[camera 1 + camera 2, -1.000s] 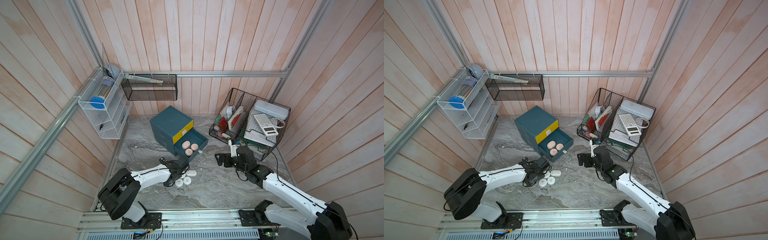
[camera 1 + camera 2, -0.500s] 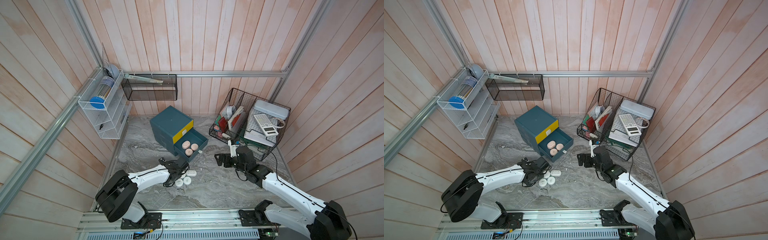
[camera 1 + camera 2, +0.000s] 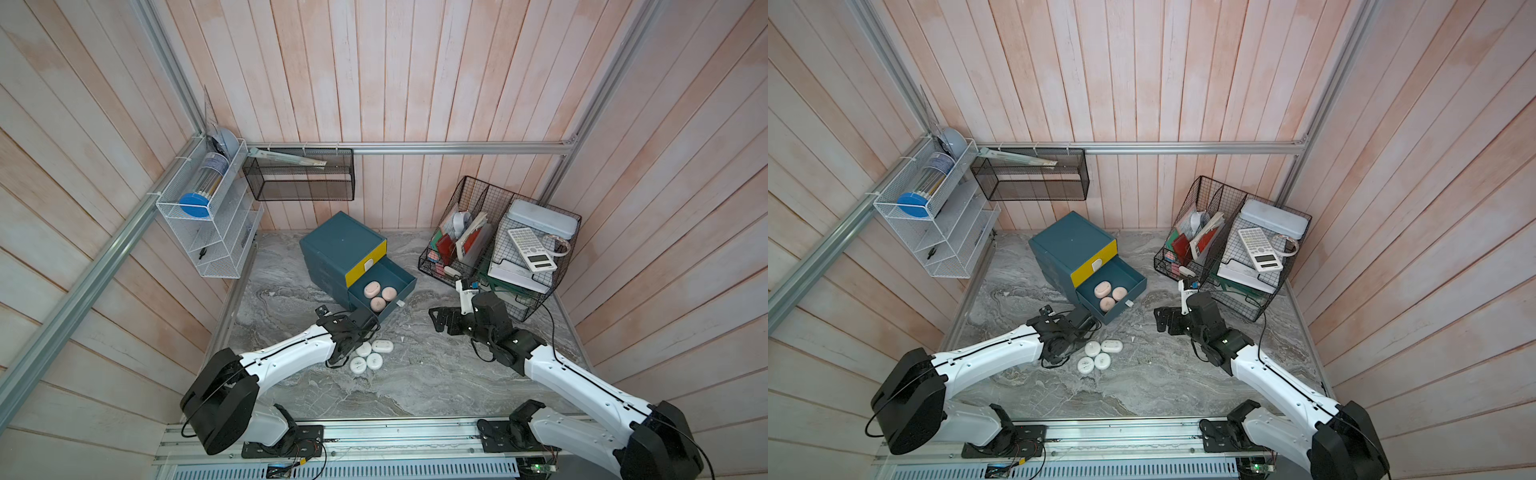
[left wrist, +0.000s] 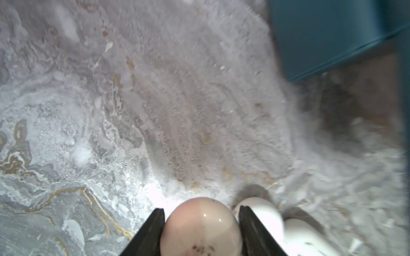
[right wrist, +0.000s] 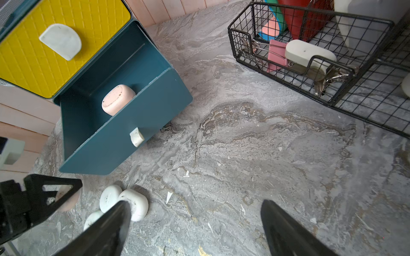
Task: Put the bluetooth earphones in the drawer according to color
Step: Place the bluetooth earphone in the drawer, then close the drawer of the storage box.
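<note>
**A:** What is the left gripper [image 4: 202, 212] doing?

**B:** Its two black fingers are clamped on a pale pink earphone case [image 4: 200, 228], one on each side. The case is a smooth, glossy, rounded pebble with a few dark specks low on its face.

**A:** Where is that?

**B:** Low over the grey marbled tabletop [image 3: 415, 374]. It is just beside the white earphone cases [image 3: 374, 360] and near the front corner of the open drawer [image 3: 384, 272]. It is held clear of the table. In both top views the arm's wrist hides it.

**A:** How many white ones are there?

**B:** Four, in a tight cluster on the table, and at least two of them touch. They are plain white pebbles with small dark marks.

**A:** And pink?

**B:** Four altogether. One is gripped, and three pink cases [image 3: 1107, 304] lie close together inside that drawer. It is the teal one pulled out just beneath the yellow front [image 3: 357, 270] of the teal cabinet [image 3: 340, 241].

**A:** And the right gripper [image 5: 194, 202]?

**B:** Its jaws are spread wide and hold nothing. It hovers over bare table between the drawer and the black wire basket [image 3: 473, 195].
</note>
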